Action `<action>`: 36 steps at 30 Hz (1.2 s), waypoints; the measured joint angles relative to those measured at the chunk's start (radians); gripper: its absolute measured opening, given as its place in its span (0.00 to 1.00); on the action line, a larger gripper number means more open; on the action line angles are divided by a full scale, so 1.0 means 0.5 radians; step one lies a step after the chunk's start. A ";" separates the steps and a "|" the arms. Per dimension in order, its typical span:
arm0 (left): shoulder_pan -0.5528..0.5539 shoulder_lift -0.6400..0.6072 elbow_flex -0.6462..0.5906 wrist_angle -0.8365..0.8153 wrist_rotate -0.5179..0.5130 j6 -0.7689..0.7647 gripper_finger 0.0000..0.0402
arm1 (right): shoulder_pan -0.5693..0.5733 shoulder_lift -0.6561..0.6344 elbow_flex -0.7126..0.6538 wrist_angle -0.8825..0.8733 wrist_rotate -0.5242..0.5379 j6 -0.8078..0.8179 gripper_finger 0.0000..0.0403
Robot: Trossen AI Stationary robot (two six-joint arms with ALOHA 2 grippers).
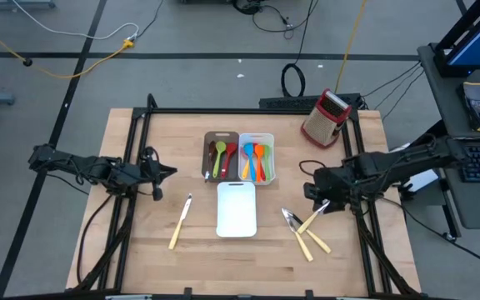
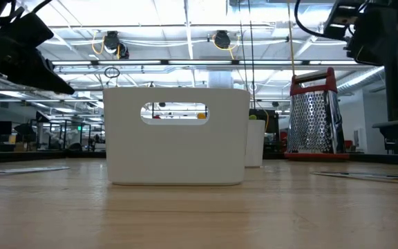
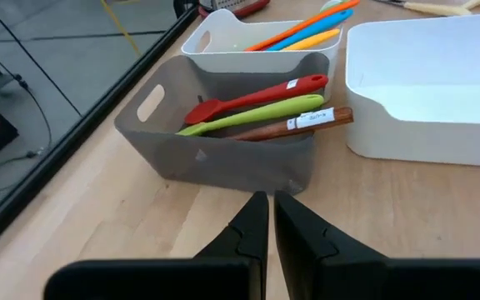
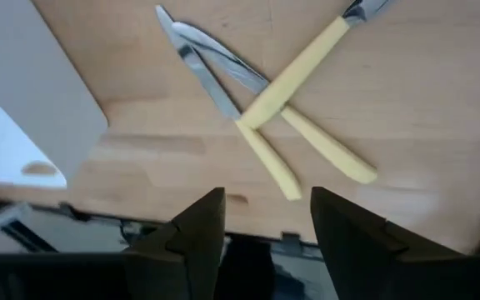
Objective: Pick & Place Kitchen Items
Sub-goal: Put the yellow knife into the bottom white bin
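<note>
Three metal knives with cream handles (image 1: 303,230) lie crossed on the table at the near right, also seen in the right wrist view (image 4: 261,112). My right gripper (image 4: 265,223) hovers open above them (image 1: 317,198), touching nothing. A fourth knife (image 1: 180,222) lies at the near left. A dark-brown tray (image 3: 223,142) holds a red, a green and a brown utensil. The white tray (image 1: 258,158) beside it holds blue and orange ones. My left gripper (image 3: 271,218) hangs shut just left of the brown tray (image 1: 162,172).
A rectangular white tray (image 1: 237,208) stands at the table's middle, in front of the two filled trays; it blocks the low view (image 2: 176,135). A red-and-metal box grater (image 1: 325,118) stands at the far right. Bare wood lies along the near edge.
</note>
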 joint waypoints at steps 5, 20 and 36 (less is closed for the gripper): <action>0.001 0.000 0.000 0.001 -0.033 0.045 0.07 | 0.126 0.103 0.000 0.090 0.229 0.290 0.47; 0.001 -0.001 0.000 0.001 -0.070 0.051 0.07 | 0.391 0.479 0.000 0.232 0.405 0.630 0.49; 0.001 -0.001 -0.007 0.439 0.404 0.527 0.07 | 0.436 0.605 0.000 0.256 0.616 0.679 0.49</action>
